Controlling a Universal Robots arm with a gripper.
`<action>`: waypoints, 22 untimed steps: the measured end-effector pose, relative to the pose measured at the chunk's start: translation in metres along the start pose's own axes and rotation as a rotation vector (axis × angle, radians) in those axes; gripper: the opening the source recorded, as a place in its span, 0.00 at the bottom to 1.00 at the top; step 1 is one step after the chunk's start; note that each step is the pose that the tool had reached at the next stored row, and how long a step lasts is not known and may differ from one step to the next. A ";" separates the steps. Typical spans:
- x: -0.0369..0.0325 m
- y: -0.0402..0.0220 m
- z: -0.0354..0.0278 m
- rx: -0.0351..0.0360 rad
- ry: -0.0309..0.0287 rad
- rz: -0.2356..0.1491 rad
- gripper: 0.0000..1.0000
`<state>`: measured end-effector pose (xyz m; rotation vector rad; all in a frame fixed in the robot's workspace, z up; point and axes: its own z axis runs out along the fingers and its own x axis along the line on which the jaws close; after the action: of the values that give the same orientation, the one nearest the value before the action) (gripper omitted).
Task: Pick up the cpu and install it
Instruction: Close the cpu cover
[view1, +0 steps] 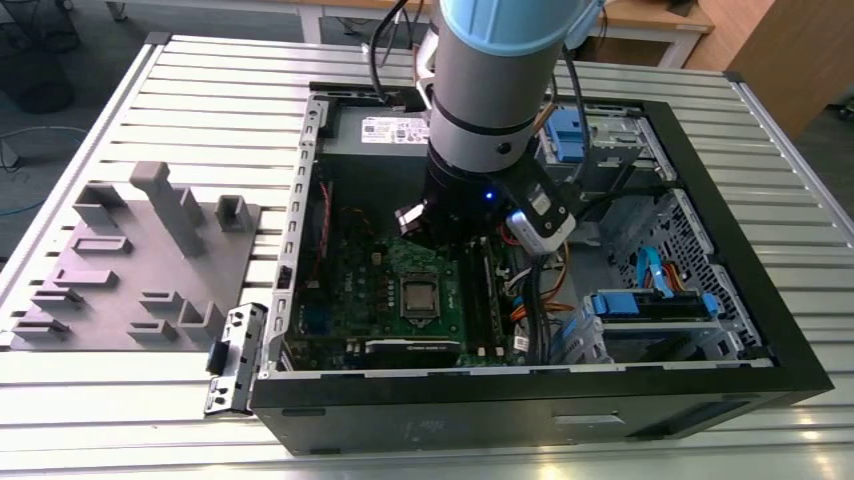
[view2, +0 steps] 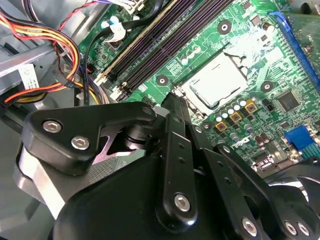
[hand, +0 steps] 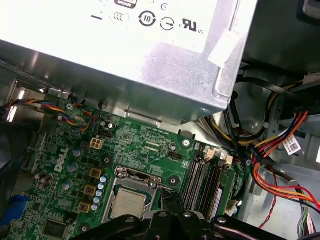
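Grey arm (view1: 487, 100) reaches straight down into the open computer case (view1: 534, 385); its fingers (view2: 175, 112) are closed. Silvery cpu (view2: 216, 84) lies seated in the motherboard (hand: 145, 150) socket, just beyond them

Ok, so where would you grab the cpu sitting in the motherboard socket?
Probably from straight above, by two opposite edges of the cpu. It lies flat and low inside the metal socket frame, which hems its sides, so a sideways approach looks blocked.
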<state>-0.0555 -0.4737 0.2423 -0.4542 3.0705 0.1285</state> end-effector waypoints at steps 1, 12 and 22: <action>0.0000 0.0000 0.0000 -0.0003 0.0006 -0.007 0.11; 0.0000 -0.0001 0.0013 -0.0095 0.0155 -0.202 0.11; 0.0002 -0.0003 0.0034 -0.0180 0.0284 -0.373 0.11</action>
<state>-0.0555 -0.4737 0.2389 -1.0233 2.9467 0.1379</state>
